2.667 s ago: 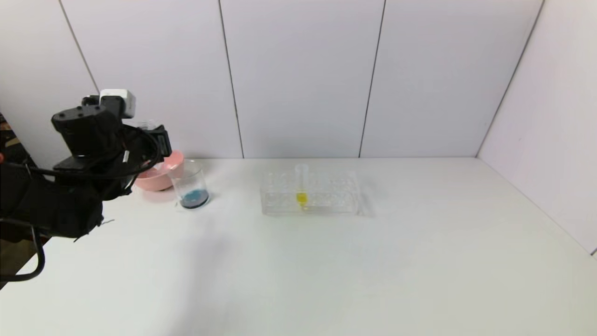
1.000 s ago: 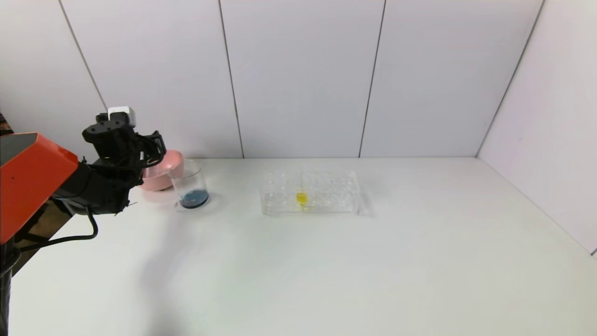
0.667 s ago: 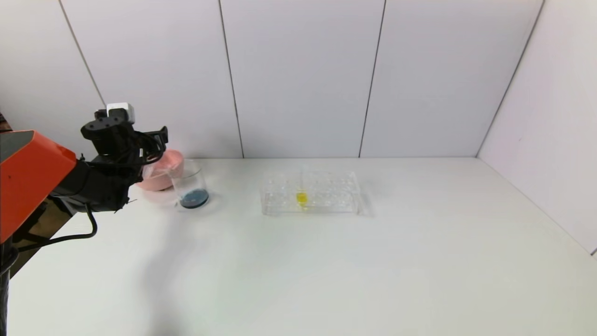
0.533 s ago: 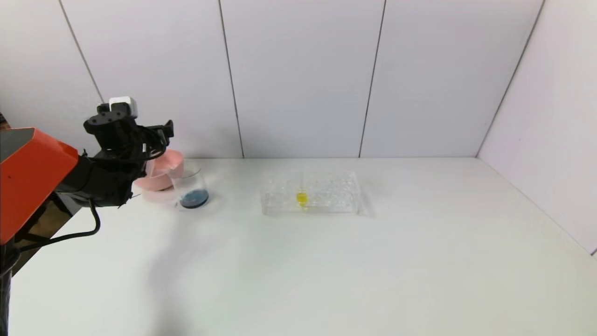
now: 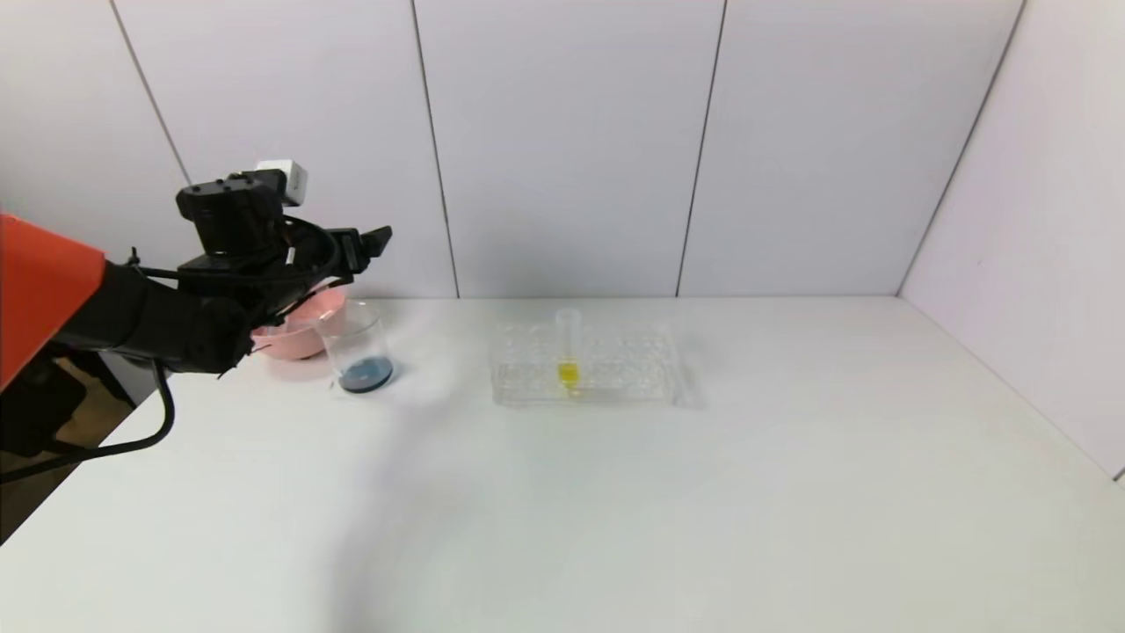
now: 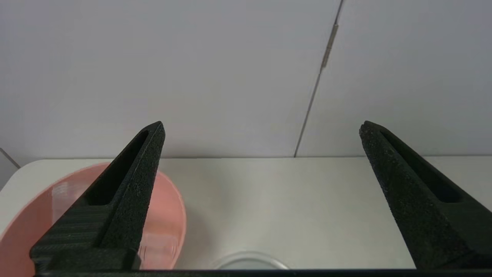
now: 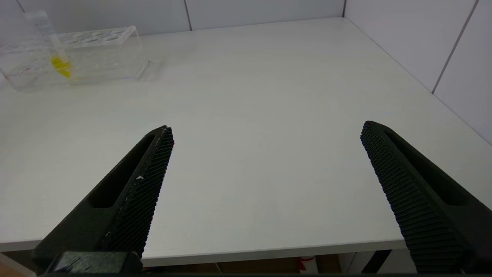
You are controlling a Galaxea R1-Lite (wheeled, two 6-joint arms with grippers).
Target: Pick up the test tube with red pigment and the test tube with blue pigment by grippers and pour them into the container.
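- The left gripper (image 5: pixel 373 239) hung in the air above the beaker (image 5: pixel 356 346) and the pink bowl (image 5: pixel 297 331), at the far left of the desk (image 5: pixel 615 492)
- Its jaws were released, spread wide with nothing between them; in the left wrist view the two fingers (image 6: pixel 127 184) framed the bare wall, with the bowl (image 6: pixel 169 215) and the rim of the beaker (image 6: pixel 248 261) below them
- The beaker stood upright on the desk, just beside the bowl, on the side nearer to the rack (image 5: pixel 584 362); it held a shallow layer of dark blue liquid at the bottom
- The rack stood well apart from the beaker, near the middle of the far part of the desk
- One tube with yellow liquid (image 5: pixel 568 350) stood upright in the rack; the same tube (image 7: pixel 57 57) showed in the right wrist view
- No tube with red or blue liquid could be seen in the rack or in either gripper
- The right gripper (image 7: pixel 265 134) was outside the head view; its own camera showed it low, by the near edge of the desk, well apart from the rack, with the jaws released and empty
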